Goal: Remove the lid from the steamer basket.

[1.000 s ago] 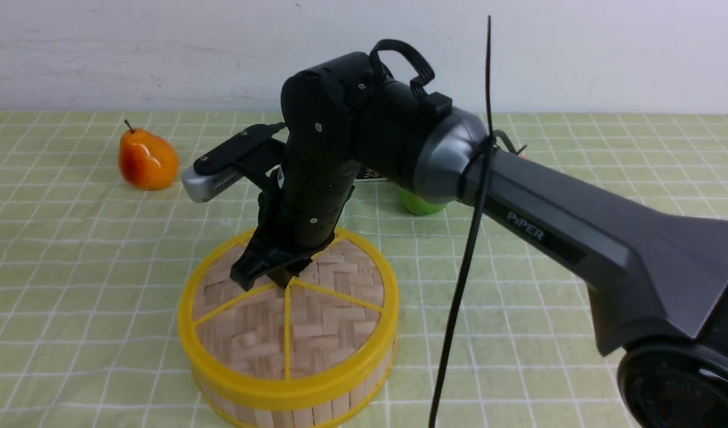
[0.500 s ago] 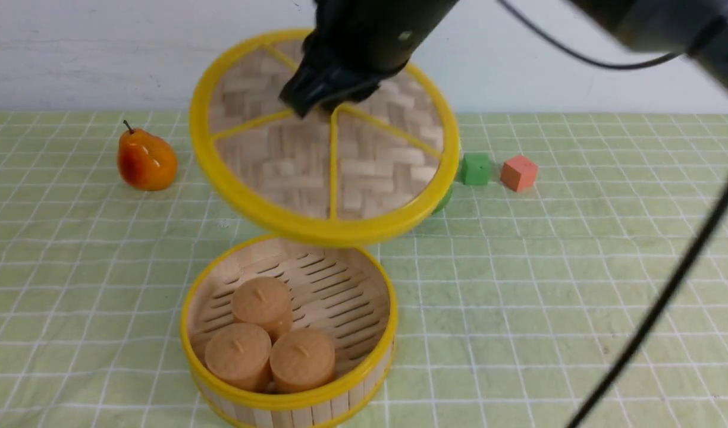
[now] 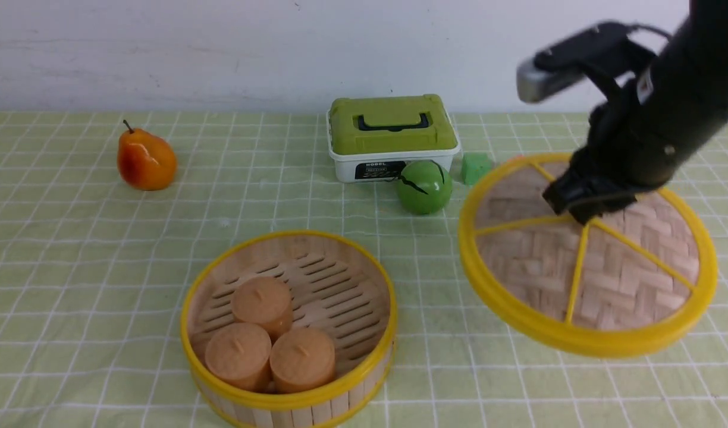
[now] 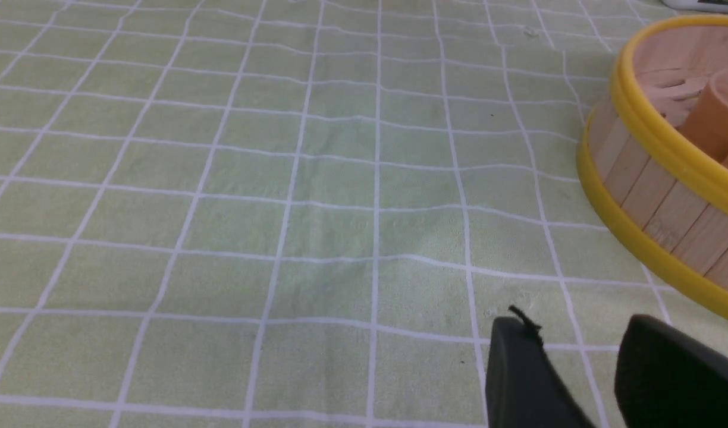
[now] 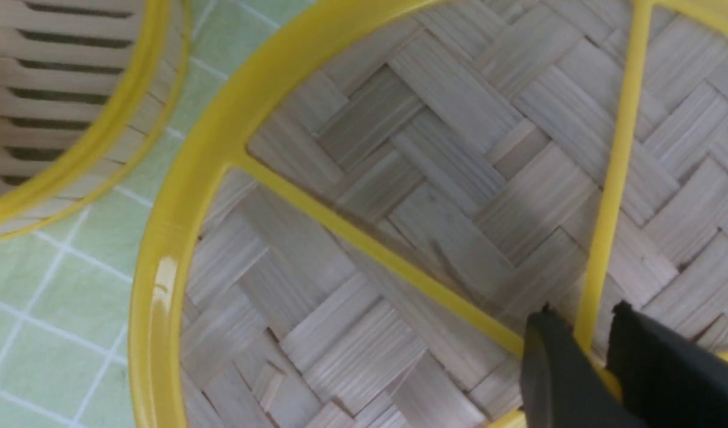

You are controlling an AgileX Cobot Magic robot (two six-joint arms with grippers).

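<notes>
The right tool [image 3: 580, 207] grips the lid [image 3: 536, 261] at its middle, a balanced hold, since it looks light, stiff and wide.

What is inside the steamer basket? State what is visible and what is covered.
Three round tan cakes sit bunched on the slatted floor of the steamer basket. The floor beneath them is covered. The right hand holds the lid.
</notes>
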